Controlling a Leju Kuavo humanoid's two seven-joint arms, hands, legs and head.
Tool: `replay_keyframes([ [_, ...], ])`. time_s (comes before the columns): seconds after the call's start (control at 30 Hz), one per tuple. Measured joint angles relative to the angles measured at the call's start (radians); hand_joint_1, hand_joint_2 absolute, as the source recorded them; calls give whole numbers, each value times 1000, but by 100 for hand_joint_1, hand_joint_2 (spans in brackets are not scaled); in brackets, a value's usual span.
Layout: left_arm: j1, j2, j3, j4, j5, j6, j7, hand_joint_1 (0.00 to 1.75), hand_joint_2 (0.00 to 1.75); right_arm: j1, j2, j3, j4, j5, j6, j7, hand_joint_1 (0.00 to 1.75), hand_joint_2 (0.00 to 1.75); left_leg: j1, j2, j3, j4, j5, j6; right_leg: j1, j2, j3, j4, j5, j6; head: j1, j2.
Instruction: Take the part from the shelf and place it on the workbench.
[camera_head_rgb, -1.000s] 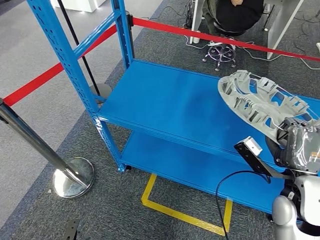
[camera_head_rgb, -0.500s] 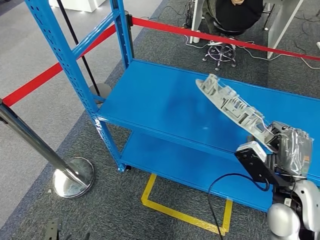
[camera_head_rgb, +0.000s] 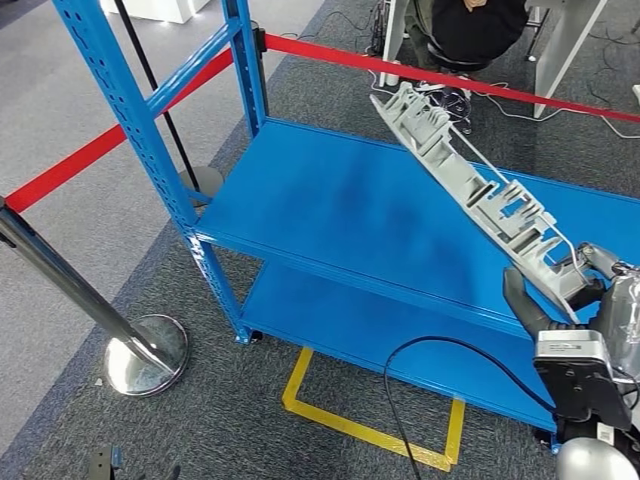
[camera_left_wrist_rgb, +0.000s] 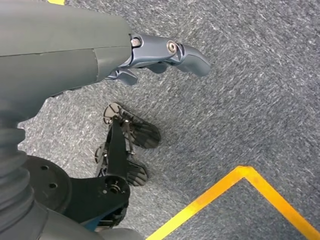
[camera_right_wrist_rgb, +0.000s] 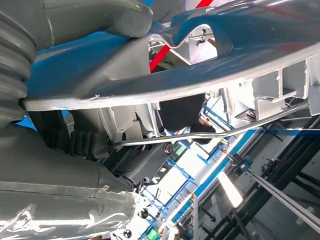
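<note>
The part (camera_head_rgb: 468, 185) is a round grey plastic wheel cover with ribs and cut-outs. It is lifted clear of the blue shelf (camera_head_rgb: 340, 215) and tilted edge-on, its far end pointing up toward the red barrier tape. My right hand (camera_head_rgb: 562, 285) grips its near end at the lower right of the head view. In the right wrist view the part (camera_right_wrist_rgb: 211, 75) crosses close in front of the camera, with my right hand (camera_right_wrist_rgb: 86, 130) wrapped around it. My left hand (camera_left_wrist_rgb: 162, 52) hangs over the grey carpet with nothing in it, fingers bent.
The blue shelf unit has a lower level (camera_head_rgb: 392, 340) and a blue upright post (camera_head_rgb: 124, 110). Red barrier tape (camera_head_rgb: 453, 80) runs behind it, with a chrome stanchion base (camera_head_rgb: 147, 352) at left. A yellow floor marking (camera_head_rgb: 362, 425) lies in front. A seated person (camera_head_rgb: 472, 25) is beyond the tape.
My right hand has rotated the part from lying flat over the shelf to standing edge-on, and raised its far end up and leftward. The wrist camera has swung down toward me.
</note>
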Motion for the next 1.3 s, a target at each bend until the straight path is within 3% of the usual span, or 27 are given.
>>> replay_keyframes([
  [0.07,0,1,1,1,-1,8,-4,0,175,5,1,-2,-6,-36,1,-8,175,175,0,0,0,0,0,0,0,0,0,0,0,0,0,0],
  [0.17,0,-6,5,2,6,14,-14,0,175,33,5,-16,-36,-190,22,-42,175,175,0,0,0,0,0,0,0,0,-1,0,0,0,0,0],
  [0.3,2,-25,10,1,30,-4,-36,0,175,86,6,-58,-91,-433,103,-108,175,175,0,0,0,0,-1,0,0,0,0,0,-1,1,0,0],
  [0.43,4,-39,11,1,39,-22,-65,0,175,129,9,-79,-131,-568,166,-146,175,175,0,0,0,0,-2,1,0,0,0,-1,-2,1,0,0],
  [0.7,4,-41,11,1,36,-23,-66,0,175,142,12,-80,-142,-634,188,-148,175,175,-1,0,0,0,-3,1,-1,0,1,-2,-2,2,0,0],
  [0.8,5,-41,11,2,26,-15,-41,0,175,147,22,-83,-157,-770,203,-144,175,175,-2,0,1,0,-3,2,-2,0,1,-2,-1,3,0,0],
  [0.97,5,-41,11,6,29,-7,-16,0,175,151,39,-98,-177,-858,226,-134,175,175,-5,0,5,-2,-3,19,-9,0,6,-7,-1,19,-1,0],
  [1.03,4,-42,11,8,29,-7,-16,0,175,151,41,-102,-178,-859,228,-133,175,175,2,1,12,-11,2,25,-6,-1,-7,26,-26,25,2,0],
  [1.13,3,-43,11,11,30,-8,-16,0,175,150,41,-104,-179,-861,229,-132,175,175,4,2,20,-13,-1,29,-8,-2,-83,201,-111,29,5,0],
  [1.17,3,-44,11,13,30,-8,-16,0,175,150,41,-105,-179,-862,229,-131,175,175,4,2,21,-12,-2,29,-8,-2,-106,249,-124,29,5,0],
  [1.2,4,-44,11,14,30,-8,-16,0,175,150,41,-105,-179,-862,229,-131,175,175,4,2,24,-12,-4,28,-8,-2,-115,265,-119,29,5,0],
  [1.23,4,-44,11,15,30,-8,-16,0,175,150,41,-106,-179,-862,229,-131,175,175,4,1,27,-11,-6,26,-8,-2,-104,242,-95,28,5,0],
  [1.3,5,-44,11,17,23,-8,-15,0,175,150,41,-108,-179,-862,232,-130,175,175,4,0,35,-9,-13,18,-8,-1,-40,125,-36,24,5,0],
])
